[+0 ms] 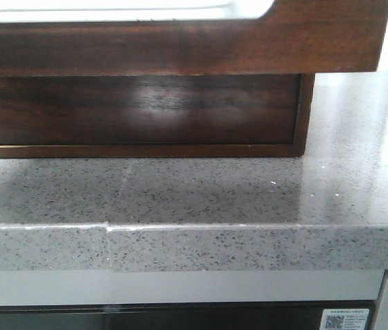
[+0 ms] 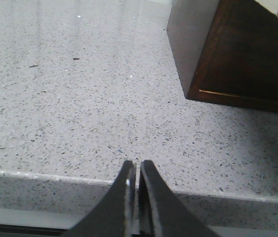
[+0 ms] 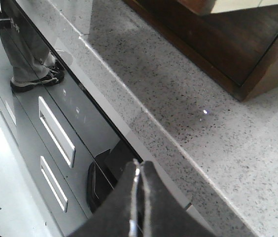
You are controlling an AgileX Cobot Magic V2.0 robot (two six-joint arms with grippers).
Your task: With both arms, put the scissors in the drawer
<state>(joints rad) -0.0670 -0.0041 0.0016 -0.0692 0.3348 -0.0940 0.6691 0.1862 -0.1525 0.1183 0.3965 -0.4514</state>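
You are looking at a wide dark brown drawer (image 1: pixel 180 45) pulled out over the counter, its pale inside just visible along the top of the front view. Below and behind it sits the dark wooden frame (image 1: pixel 139 113) it slides from. The scissors do not show in any view; you cannot tell whether they already lie inside the drawer or sit somewhere out of frame.

So your progress reads two ways. If the scissors are in, what is left is to push the drawer shut. If not, you still have to find them, pick them up and drop them in. The drawer being open is the only step the pictures confirm.

The grey speckled stone countertop (image 1: pixel 201 199) runs in front of the frame, glossy, with a seam line in its front edge. Below the edge you see grey cabinet fronts (image 3: pixel 55 131) with recessed handles, and a person's leg and shoe (image 3: pixel 33 79) mirrored there.

Your left gripper (image 2: pixel 137 170) hangs over the counter edge with its fingers pressed together, holding nothing. Your right gripper (image 3: pixel 140 170) is likewise closed and empty, just off the edge.
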